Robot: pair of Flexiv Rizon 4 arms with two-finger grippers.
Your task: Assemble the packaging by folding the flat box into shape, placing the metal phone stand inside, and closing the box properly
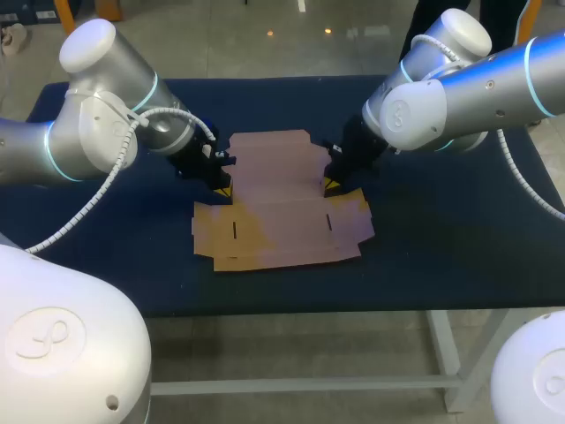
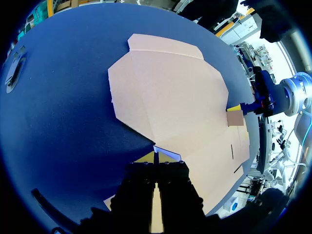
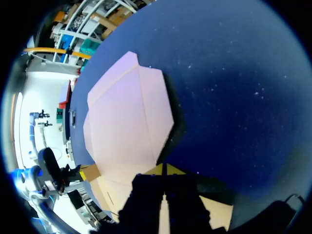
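Observation:
The flat cardboard box [image 1: 282, 208] lies unfolded on the dark blue table, its far panel paler and tilted up a little. My left gripper [image 1: 222, 187] is at the box's left edge, shut, its yellow tips pinching the cardboard at a notch [image 2: 155, 157]. At the right edge my right gripper [image 1: 331, 184] is also shut, tips together on the cardboard [image 3: 164, 168]. In the left wrist view the box [image 2: 165, 92] spreads ahead of the fingers, and a small flap [image 2: 235, 118] stands by my other arm's gripper. The right wrist view shows the raised panel [image 3: 126, 122] casting a shadow. A metal object, most likely the phone stand, lies at the far left of the left wrist view.
The table's cloth [image 1: 441, 238] stretches bare to the right and in front of the box. A small metal object [image 2: 14, 73] lies on the cloth far out beyond the box's left side, most likely the phone stand.

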